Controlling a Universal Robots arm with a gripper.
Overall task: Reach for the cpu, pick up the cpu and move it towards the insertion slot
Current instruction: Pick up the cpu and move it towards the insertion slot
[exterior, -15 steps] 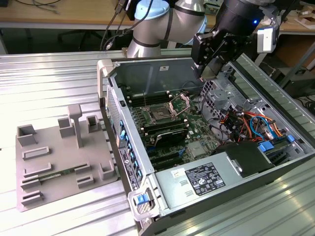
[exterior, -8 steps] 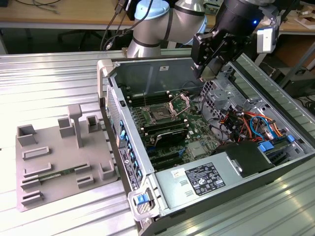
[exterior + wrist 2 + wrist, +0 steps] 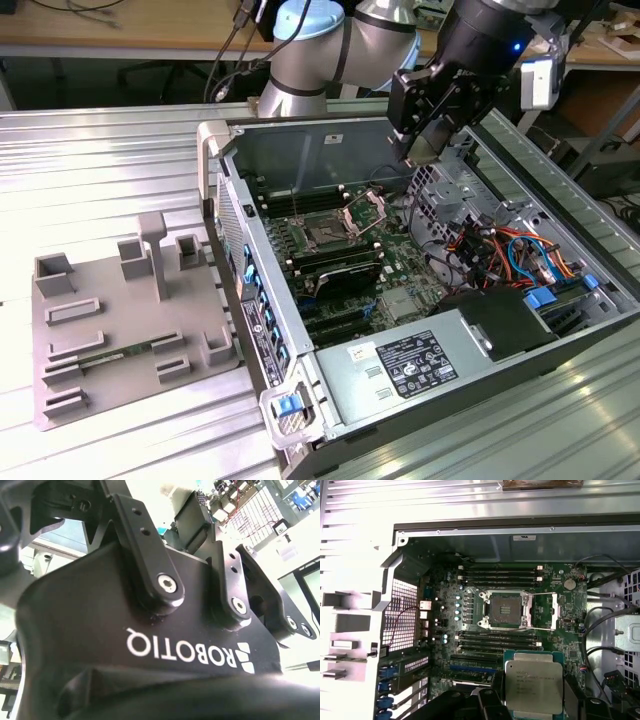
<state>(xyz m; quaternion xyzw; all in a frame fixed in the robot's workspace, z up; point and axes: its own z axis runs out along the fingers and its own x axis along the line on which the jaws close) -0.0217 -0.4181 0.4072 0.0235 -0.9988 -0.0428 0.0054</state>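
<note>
On the exterior view's left we see the grey tray [image 3: 130, 320] lying on the table [image 3: 100, 170], well apart from the arm. Next comes the open case [image 3: 300, 400], and on its board the slot [image 3: 328, 236] with its bracket [image 3: 366, 212] swung open and the dark socket bare. Farthest along, our gripper [image 3: 424, 148] hangs above the case near its back wall, up and toward the exterior view's right of the slot.

Looking down in the first wrist view, the cpu [image 3: 534, 687] sits between the dark fingers [image 3: 492, 700], silvery top up, so we judge the gripper clamped on the cpu, though the contact itself is partly hidden at the frame's edge. The slot [image 3: 506, 610] lies open just beyond it on the board, with memory slots [image 3: 500, 640] between the two.

So the reach and the pick look done to us. The carry is well along: the cpu is over the board and near the slot, but not yet above it.
</note>
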